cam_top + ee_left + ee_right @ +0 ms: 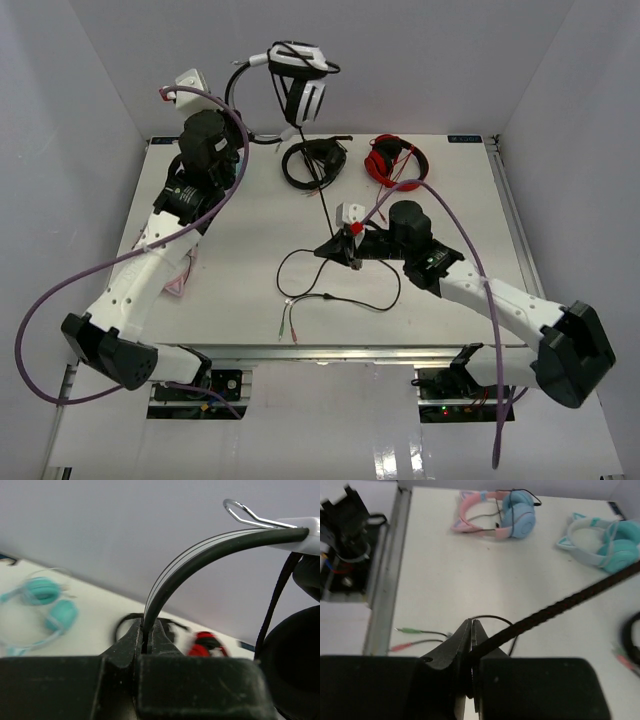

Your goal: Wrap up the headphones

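**Headphones (305, 95) held aloft, cable partly wound**

Headphones hang high over the far edge of the tabletop (240, 230), white earcups out to the right. My left tool (148, 642) is pinched shut on the black headband (200, 560), so it carries the whole weight. My right tool (471, 647) sits low near the middle of the tabletop, its jaws closed on the cable (322, 190). The cable runs taut and nearly straight from the earcups down to that grip.

I judge the job under way. I see cable passing around the earcups. Past my right tool the rest lies slack in one wide loop on the tabletop, ending in the plugs (288, 330) with their green and red tips near the front edge. The rest of the winding is left, and so is tucking away the plugs.

The black headphones (315, 160) lie directly under the taut stretch of cable, with the red headphones (395, 158) just beside them. I think a low sweep of the cable could catch on either. The pink headphones (495, 515) and the teal headphones (605, 545) show clearly only in my wrist views, well apart from the loop. The slack could also drag across the tabletop or snag on my right arm as I bring it round.
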